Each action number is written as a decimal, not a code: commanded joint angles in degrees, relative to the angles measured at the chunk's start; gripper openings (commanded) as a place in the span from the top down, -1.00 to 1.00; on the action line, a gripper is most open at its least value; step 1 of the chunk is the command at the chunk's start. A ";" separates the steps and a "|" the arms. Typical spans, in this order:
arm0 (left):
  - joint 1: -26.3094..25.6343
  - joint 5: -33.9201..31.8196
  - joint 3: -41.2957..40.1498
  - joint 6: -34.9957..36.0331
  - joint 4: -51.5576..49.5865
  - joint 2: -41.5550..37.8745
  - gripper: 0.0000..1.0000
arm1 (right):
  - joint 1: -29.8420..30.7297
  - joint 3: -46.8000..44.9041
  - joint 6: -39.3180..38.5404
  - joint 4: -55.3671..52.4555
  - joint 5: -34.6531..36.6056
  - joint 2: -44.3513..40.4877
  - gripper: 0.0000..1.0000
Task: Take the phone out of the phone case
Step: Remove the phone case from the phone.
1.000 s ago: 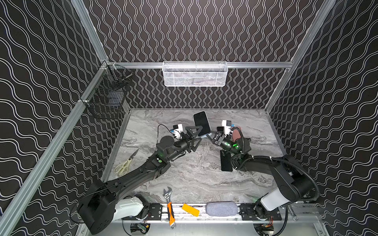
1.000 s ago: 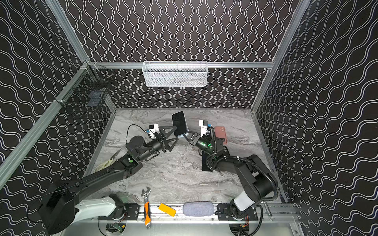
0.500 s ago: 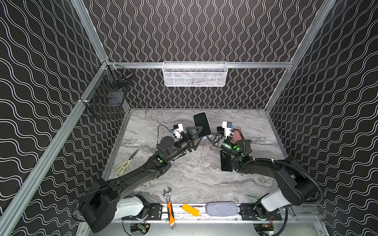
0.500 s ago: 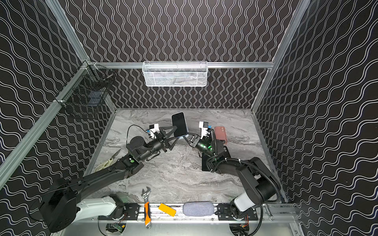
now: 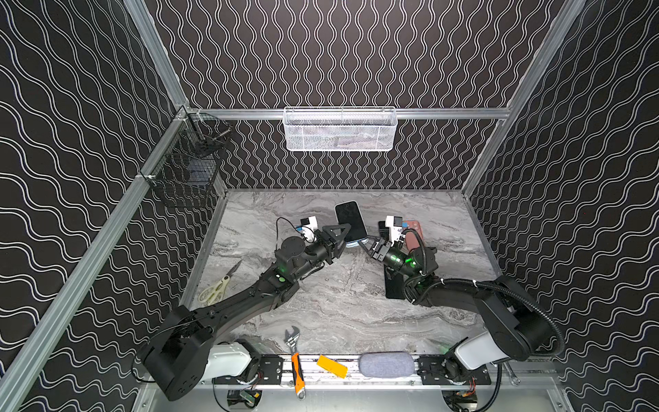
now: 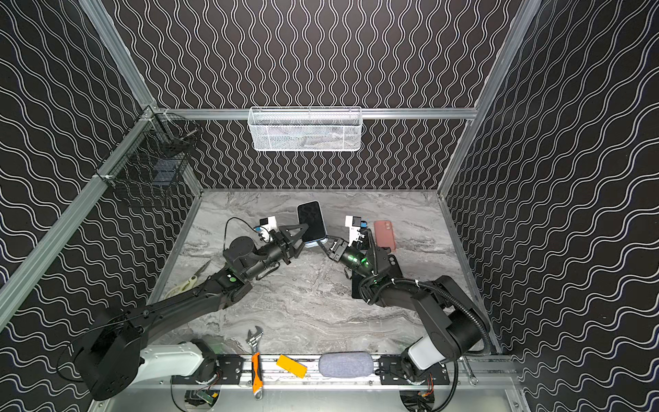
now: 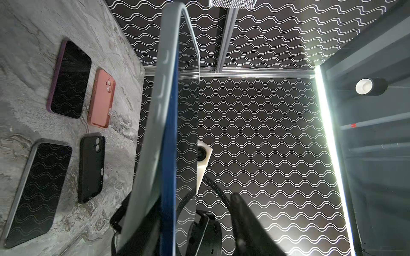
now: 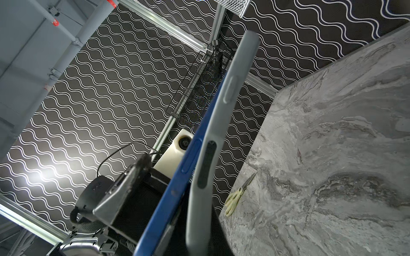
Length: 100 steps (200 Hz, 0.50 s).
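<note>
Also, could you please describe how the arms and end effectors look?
The left arm and right arm are matte black with rounded joints, white base housings and green lights. A black corrugated cable loops off the right one; a thin black wire arcs above the left wrist. The left end effector has black open triangular fingers; a white camera block tops each wrist.

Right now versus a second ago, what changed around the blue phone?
The left gripper has narrowed its jaws around the blue phone in its grey phone case, a gap still showing. The right gripper stays shut on the case's bottom end; the phone has barely shifted.
</note>
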 commanded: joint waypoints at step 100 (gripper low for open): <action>1.21 2.83 2.88 2.75 5.10 1.31 1.00 | 1.68 -0.74 -1.56 2.47 2.51 0.03 1.00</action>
